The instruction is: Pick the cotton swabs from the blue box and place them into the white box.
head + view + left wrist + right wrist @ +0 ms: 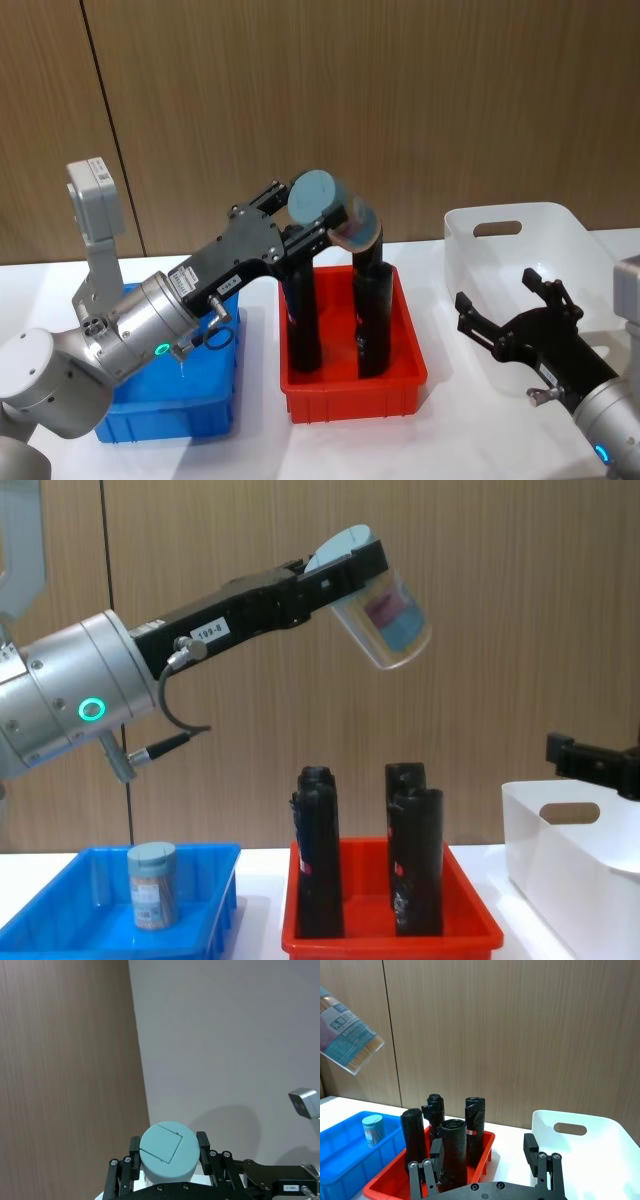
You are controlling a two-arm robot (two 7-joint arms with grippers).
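Up close, the robot's left gripper (300,215) hangs high above a red rectangular plastic tray (350,395), its jaws clenched just under the pale grey-blue lid of a clear plastic tub of cotton swabs (385,615). The tub is tilted, its pink-and-blue label facing outward and its bottom slanting down toward the right side of the table.

At lower right, the right gripper (500,295) waits by the near wall of the white plastic bin with the oval handle cut-out (560,225), its jaws spread apart and holding nothing.

On the white tabletop (450,430) three containers stand in a row. On the left, the shallow bright blue plastic tray (60,910) holds a second swab tub (152,885), standing upright. In the middle, the red tray carries tall black cylinders (415,860), all on end and packed close together. The white bin stands on the right, taller than both trays and set a little apart from the red one.

Behind everything runs a brown wood-panelled wall (400,100).
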